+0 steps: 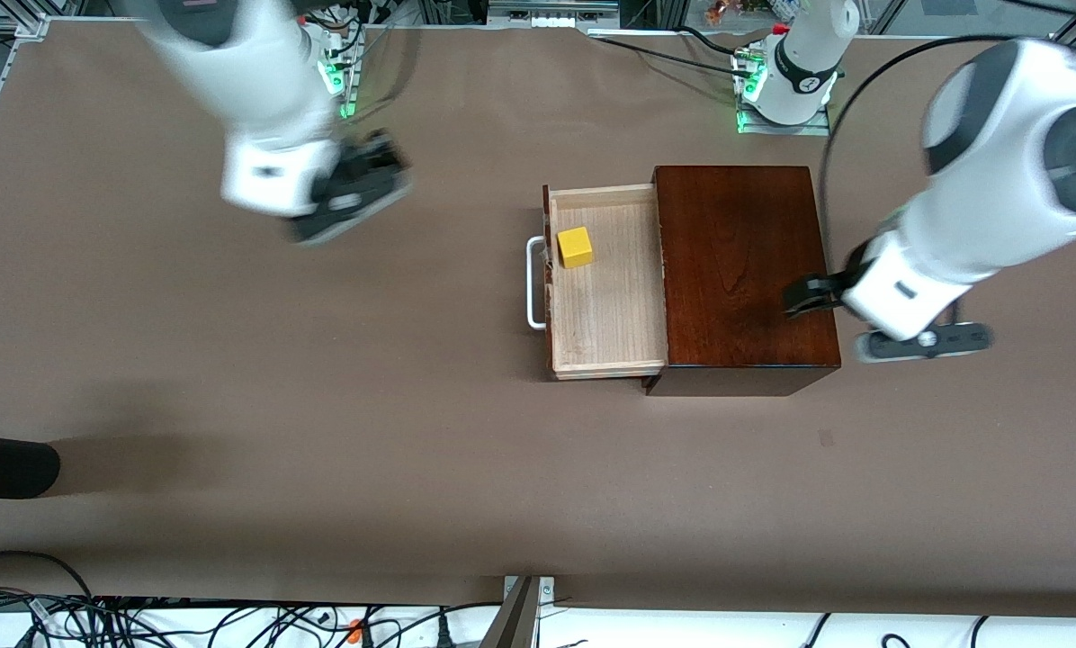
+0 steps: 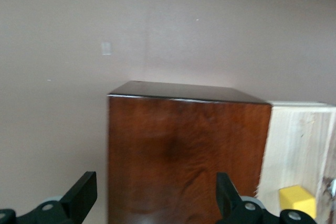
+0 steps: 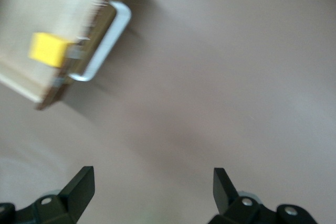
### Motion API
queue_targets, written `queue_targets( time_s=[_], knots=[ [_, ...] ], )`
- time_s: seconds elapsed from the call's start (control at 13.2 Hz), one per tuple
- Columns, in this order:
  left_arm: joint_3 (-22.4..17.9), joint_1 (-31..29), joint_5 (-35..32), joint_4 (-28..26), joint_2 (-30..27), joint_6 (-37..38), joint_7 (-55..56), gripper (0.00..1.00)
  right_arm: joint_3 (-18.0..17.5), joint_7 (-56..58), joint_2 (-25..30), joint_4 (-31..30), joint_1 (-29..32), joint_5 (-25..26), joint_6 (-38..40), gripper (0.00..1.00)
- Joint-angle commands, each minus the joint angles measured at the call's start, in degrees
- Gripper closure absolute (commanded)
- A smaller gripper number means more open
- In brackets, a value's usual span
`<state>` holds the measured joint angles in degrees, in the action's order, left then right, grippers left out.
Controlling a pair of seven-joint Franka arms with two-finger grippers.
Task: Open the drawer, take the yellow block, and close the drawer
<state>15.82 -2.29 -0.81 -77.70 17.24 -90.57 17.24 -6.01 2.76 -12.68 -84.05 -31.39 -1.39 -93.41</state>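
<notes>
The dark reddish-brown wooden box (image 1: 740,270) stands mid-table. Its drawer (image 1: 610,306) is pulled out toward the right arm's end, showing its pale wood inside and white loop handle (image 1: 533,282). The yellow block (image 1: 575,247) sits in the drawer by its front wall. My left gripper (image 1: 808,297) is open and empty over the box's edge at the left arm's end; its wrist view shows the box top (image 2: 178,150), the drawer (image 2: 299,145) and the block (image 2: 297,201). My right gripper (image 1: 367,175) is open and empty over bare table; its wrist view shows the handle (image 3: 105,45) and block (image 3: 46,49).
A black object (image 1: 7,466) lies at the table's edge at the right arm's end, nearer the front camera. Cables (image 1: 142,621) run along the table's near edge. The arm bases (image 1: 785,99) stand along the edge farthest from the front camera.
</notes>
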Motion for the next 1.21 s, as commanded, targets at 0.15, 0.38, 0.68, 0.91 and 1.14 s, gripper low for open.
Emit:
queue_targets(
  time_s=[0.15,0.38,0.68,0.91,1.14],
  knots=[
    [-17.37,7.81,4.06,-14.57,-14.50,-0.57,-16.69,0.00,-0.14,8.89,-11.64,6.77,-12.80,0.60,-12.04,0.00],
    [-19.42,8.35,3.18,-16.17,-16.19,-1.09,-17.33,0.00,-0.23,19.89,-17.37,11.62,-14.66,0.51,-14.08,0.00],
    [-18.63,7.83,3.18,-15.73,-16.27,-1.45,-17.33,0.00,-0.32,29.65,-21.15,11.72,-16.51,1.56,-15.05,0.00],
    [-18.37,7.91,3.18,-15.38,-16.27,-0.83,-17.33,0.00,-0.32,31.60,-23.17,11.63,-17.65,2.62,-16.37,0.00],
    [-17.23,7.91,3.18,-15.29,-16.19,0.13,-17.41,0.00,-0.32,34.06,-24.05,11.37,-18.26,5.42,-16.28,0.00]
  ],
)
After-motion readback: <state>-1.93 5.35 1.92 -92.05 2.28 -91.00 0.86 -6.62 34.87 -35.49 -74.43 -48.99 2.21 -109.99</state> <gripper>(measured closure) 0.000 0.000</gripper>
